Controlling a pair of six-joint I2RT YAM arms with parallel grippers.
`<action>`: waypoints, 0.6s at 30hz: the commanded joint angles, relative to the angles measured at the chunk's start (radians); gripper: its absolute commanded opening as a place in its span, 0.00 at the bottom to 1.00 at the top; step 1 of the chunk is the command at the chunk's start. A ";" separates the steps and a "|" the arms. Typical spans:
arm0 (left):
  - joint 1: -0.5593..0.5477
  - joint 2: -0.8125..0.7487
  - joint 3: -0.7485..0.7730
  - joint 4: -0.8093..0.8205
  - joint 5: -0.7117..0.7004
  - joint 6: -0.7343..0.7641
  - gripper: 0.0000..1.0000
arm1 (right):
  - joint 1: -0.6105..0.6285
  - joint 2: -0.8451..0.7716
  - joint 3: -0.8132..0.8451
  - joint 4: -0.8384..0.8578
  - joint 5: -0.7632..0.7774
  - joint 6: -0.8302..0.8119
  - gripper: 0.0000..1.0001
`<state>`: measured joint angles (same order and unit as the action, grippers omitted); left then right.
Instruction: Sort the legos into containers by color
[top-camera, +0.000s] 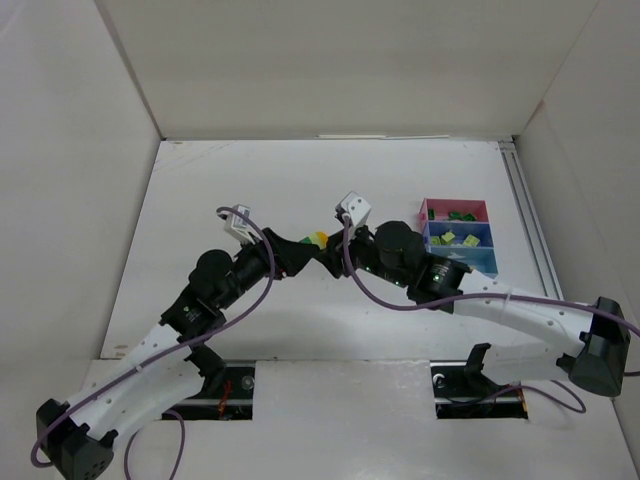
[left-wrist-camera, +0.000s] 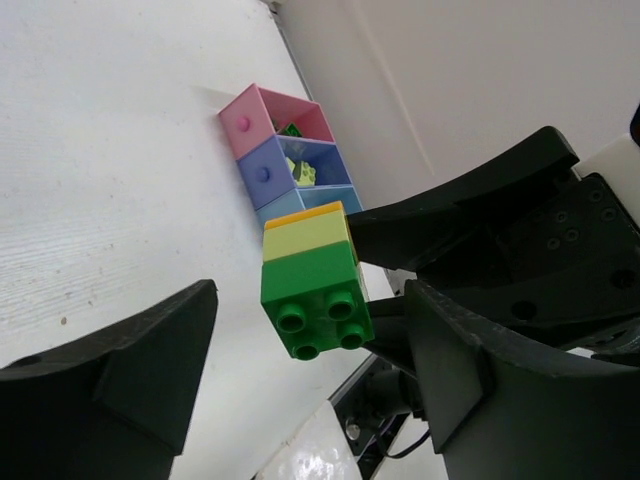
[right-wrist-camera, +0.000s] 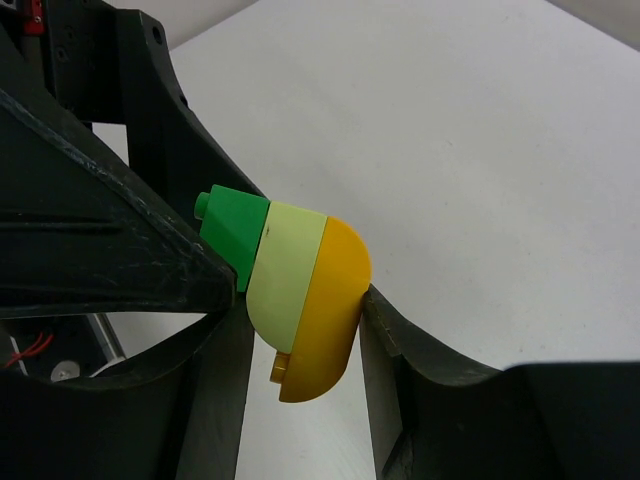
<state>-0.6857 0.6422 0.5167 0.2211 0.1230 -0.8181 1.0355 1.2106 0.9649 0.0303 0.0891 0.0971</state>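
Note:
A small stack of legos hangs in mid-air between the two arms: a green brick (left-wrist-camera: 315, 295), a pale yellow-green one (right-wrist-camera: 290, 275) and a rounded orange one (right-wrist-camera: 325, 320). In the top view the stack (top-camera: 315, 240) shows at the centre of the table. My right gripper (right-wrist-camera: 305, 315) is shut on the stack's orange and pale end. My left gripper (left-wrist-camera: 310, 335) is open, its jaws standing either side of the green end with a wide gap on the left. The containers lie in a row: pink (top-camera: 430, 212), dark blue (top-camera: 432, 236), light blue (top-camera: 482, 262).
Green legos (top-camera: 460, 214) lie in the pink tray and yellow-green ones (top-camera: 448, 238) in the dark blue tray. White walls enclose the table at the back and sides. Purple cables loop off both arms over the near half.

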 joint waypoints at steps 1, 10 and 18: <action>0.000 -0.007 0.005 0.087 0.017 0.002 0.70 | 0.008 -0.026 0.058 0.074 0.011 0.016 0.36; 0.000 -0.007 -0.004 0.110 0.017 -0.007 0.43 | 0.008 0.044 0.077 0.074 -0.048 0.026 0.38; 0.000 0.013 -0.004 0.129 0.007 -0.026 0.22 | 0.008 0.072 0.086 0.083 -0.089 0.004 0.47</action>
<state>-0.6773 0.6609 0.5159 0.2485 0.0914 -0.8234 1.0325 1.2716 1.0050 0.0391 0.0750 0.1081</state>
